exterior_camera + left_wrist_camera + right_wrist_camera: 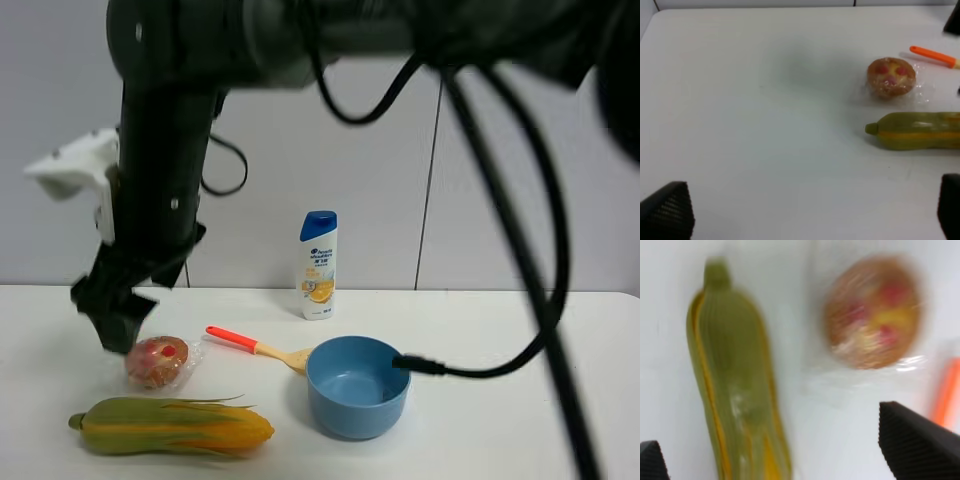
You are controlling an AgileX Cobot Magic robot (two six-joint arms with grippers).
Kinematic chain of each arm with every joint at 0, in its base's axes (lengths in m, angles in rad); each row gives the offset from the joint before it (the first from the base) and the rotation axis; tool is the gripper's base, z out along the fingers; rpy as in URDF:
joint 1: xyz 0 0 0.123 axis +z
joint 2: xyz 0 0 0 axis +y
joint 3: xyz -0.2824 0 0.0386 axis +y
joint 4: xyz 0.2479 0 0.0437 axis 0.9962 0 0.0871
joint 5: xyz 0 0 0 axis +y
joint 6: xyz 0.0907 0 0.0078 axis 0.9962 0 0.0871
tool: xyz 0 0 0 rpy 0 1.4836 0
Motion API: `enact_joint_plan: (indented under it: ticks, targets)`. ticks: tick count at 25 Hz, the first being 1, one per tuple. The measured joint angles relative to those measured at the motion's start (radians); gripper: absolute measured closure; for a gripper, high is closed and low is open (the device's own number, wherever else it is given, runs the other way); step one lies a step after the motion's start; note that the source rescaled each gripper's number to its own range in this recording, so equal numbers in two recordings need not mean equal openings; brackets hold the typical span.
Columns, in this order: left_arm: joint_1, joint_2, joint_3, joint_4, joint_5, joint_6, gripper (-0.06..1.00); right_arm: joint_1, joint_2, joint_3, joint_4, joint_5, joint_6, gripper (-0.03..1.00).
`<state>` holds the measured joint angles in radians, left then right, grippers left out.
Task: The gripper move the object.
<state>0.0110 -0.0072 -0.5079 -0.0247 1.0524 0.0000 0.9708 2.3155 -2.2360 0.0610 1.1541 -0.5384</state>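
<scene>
The corn cob (170,426), yellow in a green husk, lies flat near the table's front left edge. It also shows in the left wrist view (920,131) and the right wrist view (735,390). My right gripper (118,325) reaches across to the left and hovers above the table, just left of the wrapped muffin (158,361). In its wrist view the right gripper (785,460) is open and empty, over the gap between corn and muffin. My left gripper (807,215) is open and empty, well away from the corn.
A red-handled wooden spatula (258,348) lies between the muffin and a blue bowl (357,388). A shampoo bottle (319,265) stands at the back. A black cable (520,330) hangs down to the bowl's right rim.
</scene>
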Motion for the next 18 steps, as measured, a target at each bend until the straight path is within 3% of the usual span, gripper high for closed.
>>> enact_joint_plan:
  ticks: [10, 18]
  targets:
    - [0.000, 0.000, 0.000, 0.000, 0.000, 0.000, -0.06, 0.000, -0.392, 0.000, -0.167, 0.042, 0.111, 0.01]
    - [0.000, 0.000, 0.000, 0.000, 0.000, 0.000, -0.06, 0.000, -0.594, 0.000, -0.366, 0.063, 0.317, 0.01]
